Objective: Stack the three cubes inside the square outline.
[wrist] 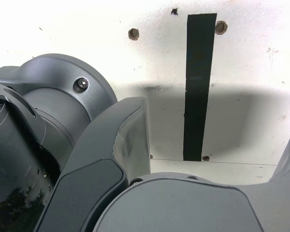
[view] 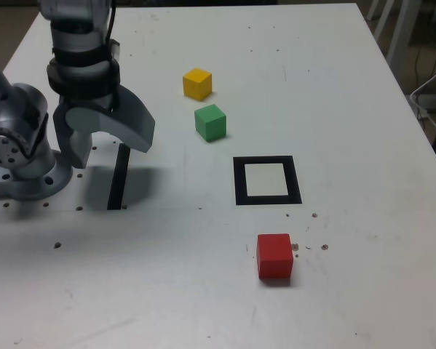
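The wide white matte table (view: 203,305) is seen to carry everything, its surface marked by small screw holes and specks. At about nine o'clock in the exterior view the grey metal arm base (view: 21,156) is bolted down, and the dark grey claw (view: 105,142) is held just above the table beside it, its two curved jaws spread well apart with nothing gripped between them. This is judged to be a parked pose, kept clear of the blocks before any reach is begun.

Directly under the claw a straight black tape strip (wrist: 199,87) is laid flat; it is not the target. The thick black square outline with a white centre (view: 267,180) is placed near the middle of the table and nothing is set inside it, so no stacking is judged to be done.

The three small matte cubes are scattered around it, well apart from the claw: the red cube (view: 274,255) at six o'clock from the outline, the green cube (view: 210,121) at eleven o'clock, and the yellow cube (view: 197,83) just beyond the green one, not touching it.
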Controlling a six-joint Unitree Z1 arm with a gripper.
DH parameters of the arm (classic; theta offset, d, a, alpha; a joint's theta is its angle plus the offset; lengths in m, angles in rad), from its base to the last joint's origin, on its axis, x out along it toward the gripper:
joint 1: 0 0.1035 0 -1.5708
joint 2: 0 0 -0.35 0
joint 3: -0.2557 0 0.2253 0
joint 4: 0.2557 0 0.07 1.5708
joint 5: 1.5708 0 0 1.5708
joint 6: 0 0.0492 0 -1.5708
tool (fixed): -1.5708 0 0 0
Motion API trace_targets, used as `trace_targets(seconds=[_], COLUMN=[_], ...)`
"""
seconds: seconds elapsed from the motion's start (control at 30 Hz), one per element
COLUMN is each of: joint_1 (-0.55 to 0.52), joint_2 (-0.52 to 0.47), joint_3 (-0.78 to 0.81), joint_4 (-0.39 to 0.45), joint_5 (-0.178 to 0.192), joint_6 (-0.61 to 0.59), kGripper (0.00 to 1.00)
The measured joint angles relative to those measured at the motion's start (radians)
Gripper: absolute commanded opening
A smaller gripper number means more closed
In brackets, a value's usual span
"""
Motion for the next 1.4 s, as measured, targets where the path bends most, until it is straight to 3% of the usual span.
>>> trace_targets(seconds=[0.63, 1.13, 1.4], joint_1=[-0.013, -0.249, -0.348], joint_2=[0.010, 0.141, 0.238], joint_3=[-0.014, -0.219, -0.347], joint_4=[0.011, 0.102, 0.137], joint_5=[0.003, 0.015, -0.015], joint_6=[-0.027, -0.307, -0.420], kGripper=[1.00, 1.00, 1.00])
